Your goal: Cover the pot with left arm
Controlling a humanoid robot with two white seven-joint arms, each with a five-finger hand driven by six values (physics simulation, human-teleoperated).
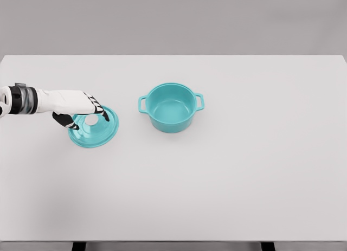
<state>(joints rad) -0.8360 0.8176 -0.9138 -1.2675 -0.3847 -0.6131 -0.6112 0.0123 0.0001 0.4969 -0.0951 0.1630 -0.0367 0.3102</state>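
One teal pot [171,107], two side handles, open, uncovered, upright mid surface [227,180]. One teal lid [95,129] flat on surface, well left of pot, apart from it. Left hand [81,111] over lid, fingers open either side of centre knob [91,121]. No readable writing, no labels.
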